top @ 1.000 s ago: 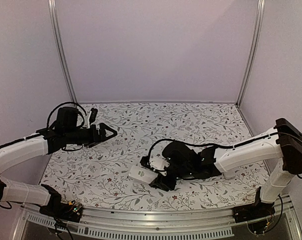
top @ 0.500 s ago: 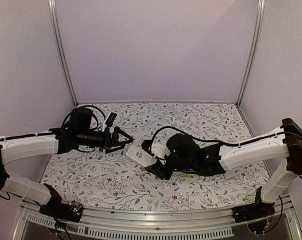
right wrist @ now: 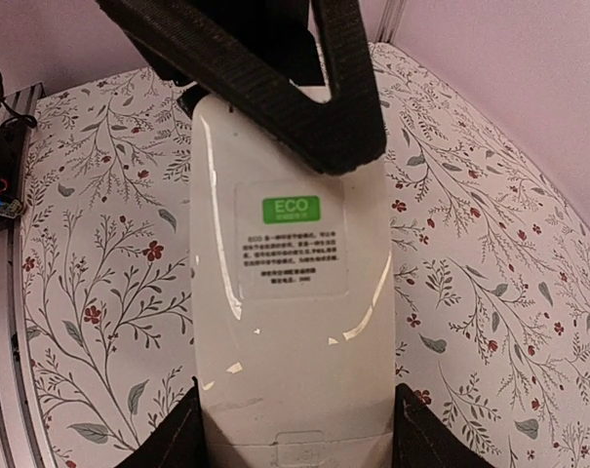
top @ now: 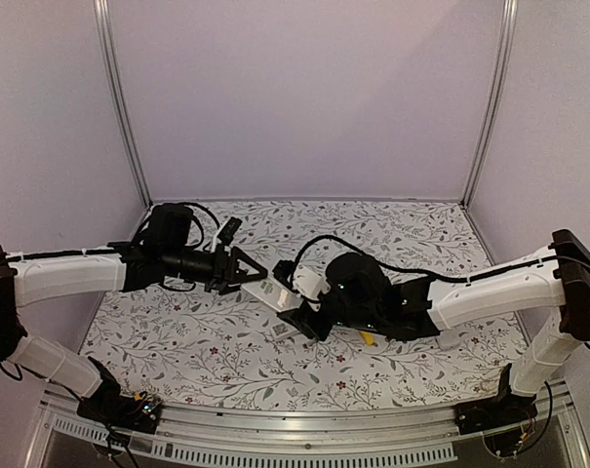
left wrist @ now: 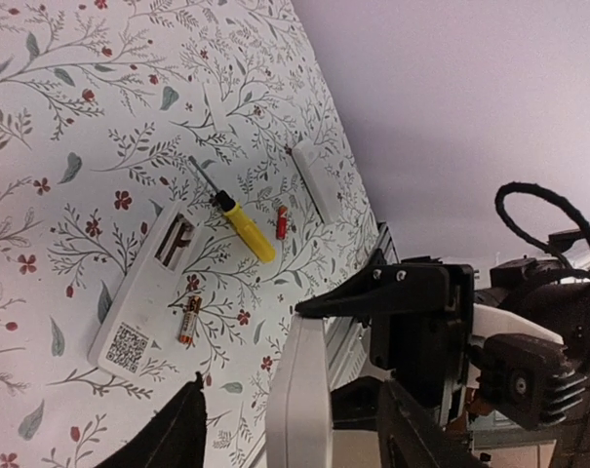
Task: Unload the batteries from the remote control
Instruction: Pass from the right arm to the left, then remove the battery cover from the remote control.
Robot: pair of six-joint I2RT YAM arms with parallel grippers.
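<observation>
**Right pincer (right wrist: 293,429) clamped on white remote (right wrist: 290,292); left pincer (left wrist: 295,429) half open at its far end.**
I found the right pincer gripping the white remote's long sides, holding it above the tabletop (left wrist: 60,117), while the left pincer straddled the other end, contact unclear. Below lay a second remote (left wrist: 138,307) with its bay open. A battery (left wrist: 187,320) lay at its edge and a red battery (left wrist: 282,222) lay just beside a yellow-handled screwdriver (left wrist: 244,226).

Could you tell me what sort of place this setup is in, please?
Probably a lab robot test booth: plain walls on aluminium posts, a floral-covered table, and two arms bolted to its front rail, the right tool gripping a white remote.
</observation>
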